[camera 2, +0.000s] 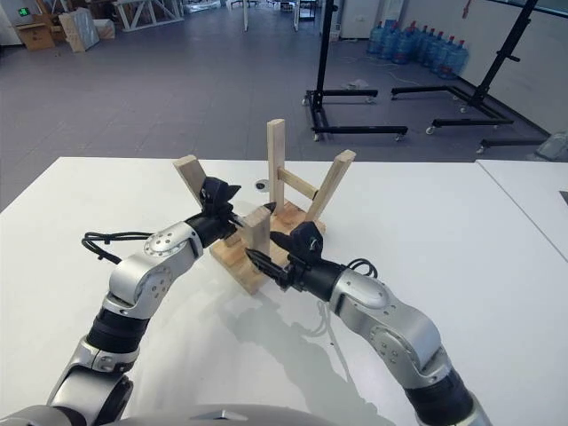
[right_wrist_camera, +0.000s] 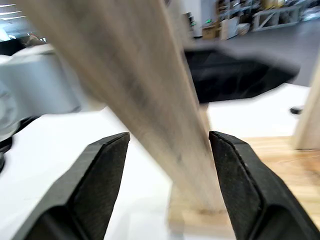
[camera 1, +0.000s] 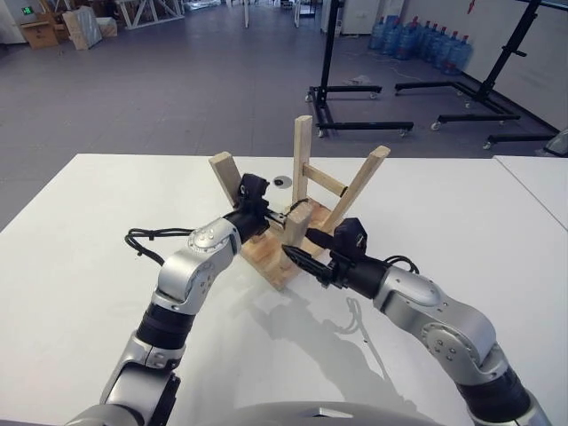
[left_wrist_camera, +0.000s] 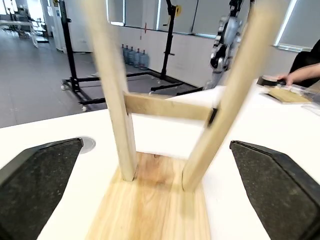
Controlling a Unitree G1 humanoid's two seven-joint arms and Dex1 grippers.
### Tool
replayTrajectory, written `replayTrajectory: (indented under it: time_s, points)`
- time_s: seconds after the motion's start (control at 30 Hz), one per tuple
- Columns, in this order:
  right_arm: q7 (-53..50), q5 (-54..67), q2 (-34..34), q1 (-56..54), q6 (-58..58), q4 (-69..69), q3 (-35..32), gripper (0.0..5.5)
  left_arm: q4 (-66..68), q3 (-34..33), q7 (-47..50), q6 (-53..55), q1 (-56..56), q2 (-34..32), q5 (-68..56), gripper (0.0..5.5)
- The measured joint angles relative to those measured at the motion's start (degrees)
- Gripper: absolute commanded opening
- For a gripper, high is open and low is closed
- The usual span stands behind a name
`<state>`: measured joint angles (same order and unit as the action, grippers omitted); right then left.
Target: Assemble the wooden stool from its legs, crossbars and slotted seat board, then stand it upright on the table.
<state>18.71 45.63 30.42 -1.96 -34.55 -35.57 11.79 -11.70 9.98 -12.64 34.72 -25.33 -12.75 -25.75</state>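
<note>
The right pincer (camera 1: pixel 295 256) has its fingers (right_wrist_camera: pixel 102 185) apart. They straddle the near leg (camera 1: pixel 298 225) well up its length, clear above the seat board (camera 1: pixel 271 264). A gap shows beside the wood, so nothing is clamped. The left pincer (camera 1: pixel 252 197) has its fingers (left_wrist_camera: pixel 40 185) wide apart and holds nothing. It sits over the seat board, between the left leg (camera 1: pixel 224 171) and the near leg, and faces the far pair. The stool lies inverted near the middle of the tabletop (camera 1: pixel 106 204), with the seat board flat on it and the legs pointing up, splayed.

Step in hand, as judged: seating or steadying the near leg in its slot. To do it well:
- Close on the leg's flat faces near its base.
- Press straight along the leg's own axis.
- Brace the board with the other pincer so it neither skids nor tips.
- Keep clear of the neighbouring legs.

Count:
- Pincers: two.
- Seat board: one.
- Legs: four, namely near leg, left leg, far leg (camera 1: pixel 303 151) and right leg (camera 1: pixel 366 182).
- Crossbar (camera 1: pixel 325 180): one plainly seen, joining the far leg and right leg. Whether there are others cannot be told.
</note>
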Motion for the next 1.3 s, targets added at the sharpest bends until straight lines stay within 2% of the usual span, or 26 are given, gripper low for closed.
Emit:
replayTrajectory:
  time_s: [0.2, 0.3, 0.4, 0.5, 0.6, 0.67, 0.73, 0.87, 0.93, 1.03, 1.1, 1.17, 1.3]
  points:
    - [4.93, 6.05, 2.93, 3.08, -3.01, -2.66, -6.22, 2.92, -8.67, -4.9, -0.18, 4.91, -9.18, 2.0, -4.54, 5.4]
    - [3.23, 5.58, 2.23, 2.68, -2.78, -0.87, -10.16, 2.92, -10.32, -13.48, 2.01, 6.16, -17.07, 1.27, -8.69, 5.4]
    - [-1.71, 2.86, -1.57, 0.95, -2.26, 2.68, -12.24, 2.92, -6.38, -23.44, 6.04, 1.79, -25.89, -2.87, -7.66, 5.4]
    - [-5.72, -6.7, -4.05, -3.4, -0.77, 8.25, -8.78, 2.92, 1.97, -26.6, 10.48, -4.82, -23.75, -7.54, 1.9, 5.4]
    - [-6.16, -14.18, -8.88, -8.57, 0.64, 13.2, -1.47, 2.92, 6.32, -24.69, 11.48, -9.45, -15.5, -7.81, 8.52, 5.4]
    - [-2.68, -15.19, -8.53, -9.19, 0.63, 12.17, 2.19, 2.92, 9.25, -24.8, 12.22, -11.61, -12.55, -7.85, 11.1, 5.4]
    - [4.49, -13.91, -5.84, -7.13, -0.54, 7.47, 6.09, 2.92, 12.54, -27.96, 14.05, -12.9, -10.88, -8.37, 12.55, 5.4]
    - [11.28, -7.33, -3.5, -3.48, -4.3, 3.18, 5.44, 2.92, 14.42, -29.37, 15.15, -15.4, -7.18, -9.04, 14.23, 5.4]
    - [13.27, -5.04, -0.46, -0.88, -5.93, 2.86, 1.1, 2.92, 14.05, -29.36, 12.36, -15.9, -3.73, -9.34, 14.03, 5.4]
    - [17.38, -2.55, 5.73, 7.1, -6.76, 3.32, -6.82, 2.92, 15.9, -30.99, 5.72, -15.22, 2.51, -13.44, 12.79, 5.4]
    - [19.67, -0.47, 6.71, 8.32, -6.55, 7.36, -12.52, 2.92, 17.1, -30.74, -2.53, -12.18, 7.15, -18.09, 11.2, 5.4]
    - [21.17, -0.53, 7.36, 6.56, -5.44, 12.4, -16.18, 2.92, 15.89, -27.09, -12.79, -10.33, 13.44, -22.15, 10.44, 5.4]
    - [26.54, -8.38, 9.57, -0.1, 1.1, 20.84, -14.33, 2.92, 9.88, -17.39, -31.8, -9.68, 22.8, -29.67, 9.89, 5.4]
